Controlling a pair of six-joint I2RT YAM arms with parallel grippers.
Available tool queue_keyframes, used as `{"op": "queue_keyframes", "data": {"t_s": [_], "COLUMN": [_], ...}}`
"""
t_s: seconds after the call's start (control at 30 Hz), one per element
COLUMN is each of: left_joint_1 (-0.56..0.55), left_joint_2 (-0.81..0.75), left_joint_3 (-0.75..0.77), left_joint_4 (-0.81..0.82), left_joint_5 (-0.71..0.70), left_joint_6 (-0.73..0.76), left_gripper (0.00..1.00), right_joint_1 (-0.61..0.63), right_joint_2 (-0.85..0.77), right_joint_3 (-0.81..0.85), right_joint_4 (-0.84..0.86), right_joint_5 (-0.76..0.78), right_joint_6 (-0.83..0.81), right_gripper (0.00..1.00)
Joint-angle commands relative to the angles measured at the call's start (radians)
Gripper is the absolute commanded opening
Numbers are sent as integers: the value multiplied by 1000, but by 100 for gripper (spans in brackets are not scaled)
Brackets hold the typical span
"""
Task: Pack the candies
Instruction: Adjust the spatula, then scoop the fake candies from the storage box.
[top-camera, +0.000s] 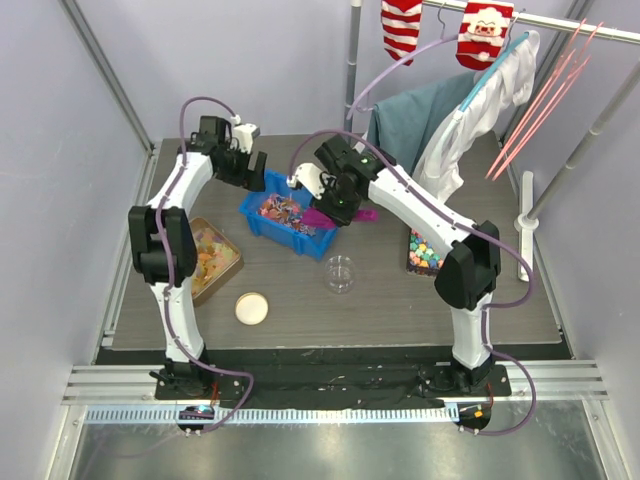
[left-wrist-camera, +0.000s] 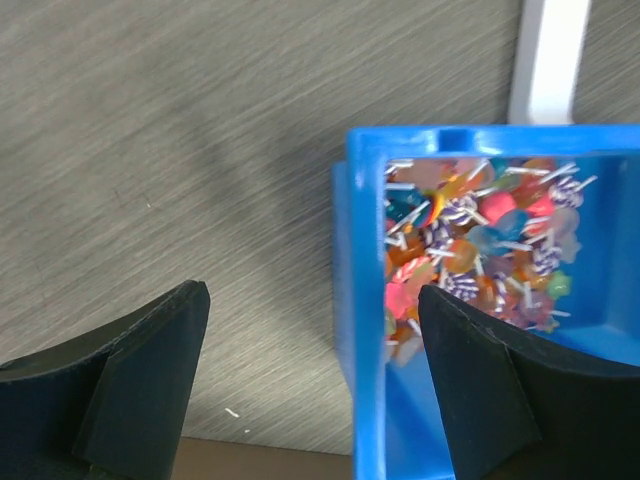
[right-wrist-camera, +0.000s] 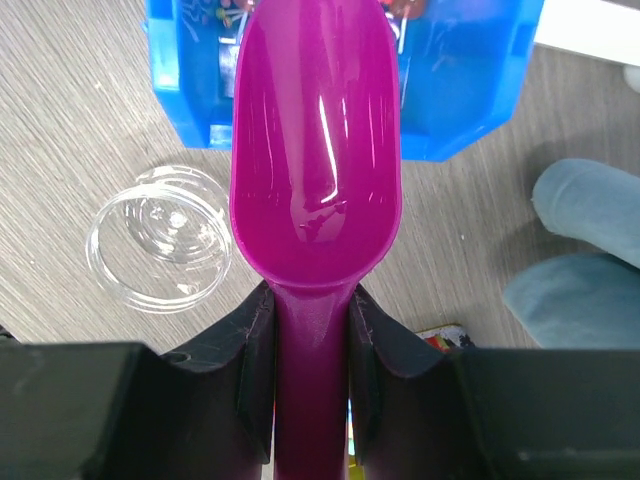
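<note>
By the left edge of the desk (top-camera: 400, 310) sits a tray (top-camera: 234, 268) of orange-yellow sweets; a round lid (top-camera: 251, 308) lies nearer the front edge. Toward the back, the left fingers (top-camera: 250, 170) are spread wide across the wall of the blue box (left-wrist-camera: 365, 300), one over the desk and one over the box. The candies (top-camera: 283, 210) lie heaped inside that box, mid-desk toward the back. The right fingers (top-camera: 343, 205) squeeze the handle of a pink scoop (right-wrist-camera: 315, 150); it is empty and hangs over the box's edge. A clear cup (top-camera: 341, 273) stands near the box; a pack of pastel sweets (top-camera: 425, 250) rests toward the right edge.
</note>
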Motion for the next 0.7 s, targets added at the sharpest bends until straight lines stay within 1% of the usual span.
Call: {"op": "queue_keyframes", "data": {"t_s": [0.0,0.13,0.2,0.47,0.63,0.67], "left_joint_1": [-14,-25,-31,-65,-74,-72], "left_joint_2": [41,78,89,124,133,136], "left_joint_3": [58,80,89,115,115,115], "left_joint_4": [-43,-77,-89,-156,-175,-181], "left_joint_5": [-36,-48,-56,-67,-67,-65], "left_joint_6": [59,94,113,159,162,166], "left_gripper": [86,81,76,68,55,47], "right_joint_1": [6,6,3,-3,-5,-3], "right_joint_2": [22,33,38,105,162,182], "right_joint_3": [75,74,75,147,229,249], "right_joint_4": [-63,-69,-72,-149,-210,-220], "right_joint_5": [21,36,50,47,41,39], "right_joint_6": [-8,-11,-11,-23,-23,-23], "right_gripper": [1,1,1,1,1,1]}}
